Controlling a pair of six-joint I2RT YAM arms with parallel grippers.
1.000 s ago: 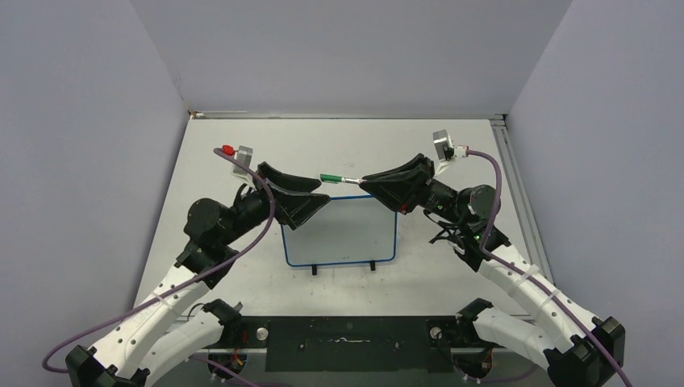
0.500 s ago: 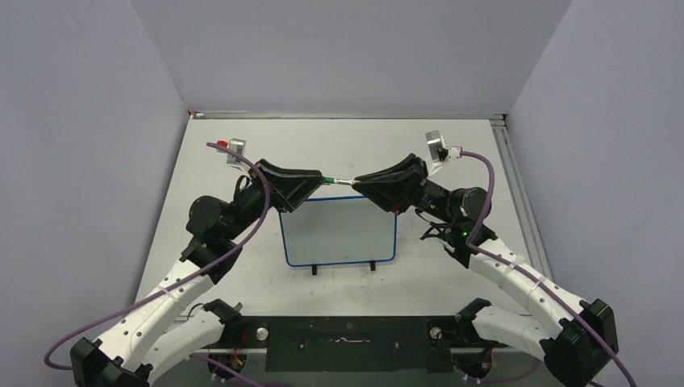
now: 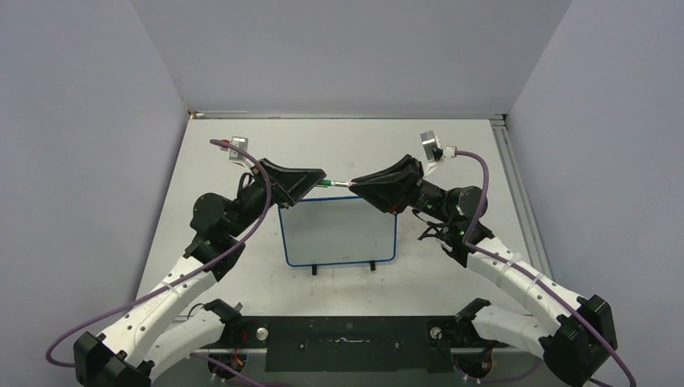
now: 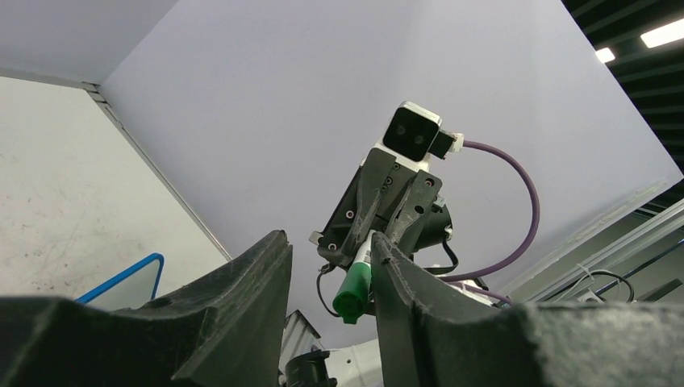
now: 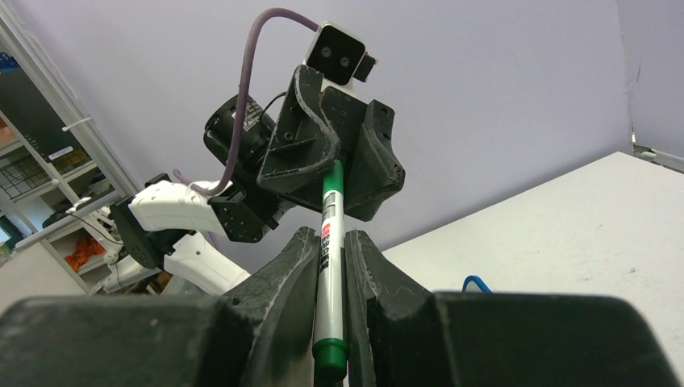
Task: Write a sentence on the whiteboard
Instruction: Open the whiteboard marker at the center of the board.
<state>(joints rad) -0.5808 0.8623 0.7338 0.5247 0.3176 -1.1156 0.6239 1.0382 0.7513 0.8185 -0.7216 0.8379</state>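
Left gripper (image 3: 321, 179): moved in since a second ago. It now surrounds the green cap of the marker (image 3: 337, 184), which earlier showed bare between the two arms. Its fingers (image 4: 242, 298) are black, matte, rough-textured wedges, set apart on either side of the cap with a gap on one side. Right gripper (image 3: 356, 185): fingers clamped on the marker's white cylindrical barrel, which is labelled and green at both ends. Whiteboard (image 3: 339, 230): rectangular, glossy white face, thin blue rounded-corner frame, upright on two small black feet (image 3: 314, 270) at the middle of the worktop (image 3: 452, 153), just under the marker in the overhead view. Worktop: pale grey, flat, faintly speckled.
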